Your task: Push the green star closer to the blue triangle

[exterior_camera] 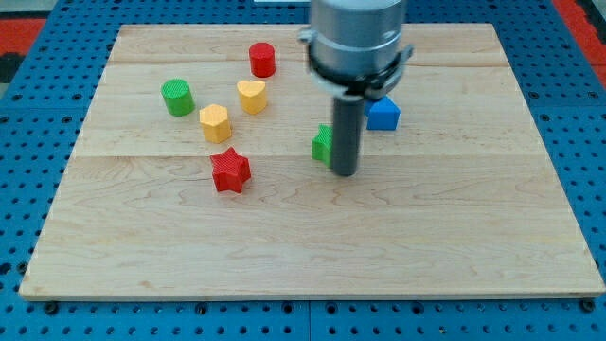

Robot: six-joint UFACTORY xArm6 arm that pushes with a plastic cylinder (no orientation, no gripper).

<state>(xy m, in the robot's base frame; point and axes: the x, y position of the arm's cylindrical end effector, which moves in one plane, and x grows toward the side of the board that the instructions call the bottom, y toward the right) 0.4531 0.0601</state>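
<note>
The green star (323,144) lies near the middle of the wooden board, mostly hidden behind my rod. The blue triangle (383,114) lies just up and to the right of it, partly covered by the arm's body. My tip (345,173) rests on the board right against the green star's right side, below and left of the blue triangle. The star and the triangle sit a short gap apart.
A red star (230,171) lies to the left of the middle. A yellow hexagon (215,122), a yellow heart (252,95), a green cylinder (177,97) and a red cylinder (262,60) stand at the upper left. The board (473,237) ends on a blue pegboard.
</note>
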